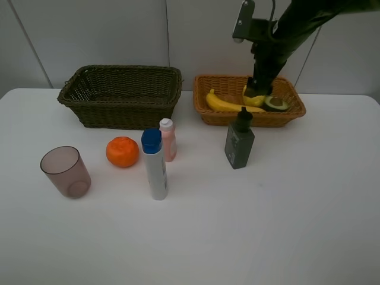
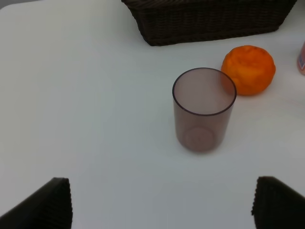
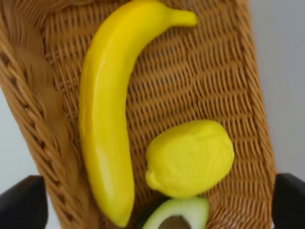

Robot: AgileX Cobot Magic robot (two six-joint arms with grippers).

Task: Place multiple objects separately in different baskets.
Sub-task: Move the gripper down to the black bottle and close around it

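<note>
**A:** Nearest first: what is the left tool doing?

**B:** Its fingers are spread wide with nothing between them, well above the worktop. The mauve cup stands upright ahead, right of the gap's centre, with its long axis vertical.

**A:** And past the cup?

**B:** The orange, then the dark basket. The white blue-capped bottle and pink bottle stand beside the orange. The dark green bottle stands in front of the tan basket.

**A:** The right tool?

**B:** It is farthest back, over that basket, also wide and holding nothing. The lemon lies under it, beside the banana and avocado half.

**A:** So who takes the cup?

**B:** The left arm, I'd judge. It is much nearer, and the dark basket lies directly beyond.
</note>
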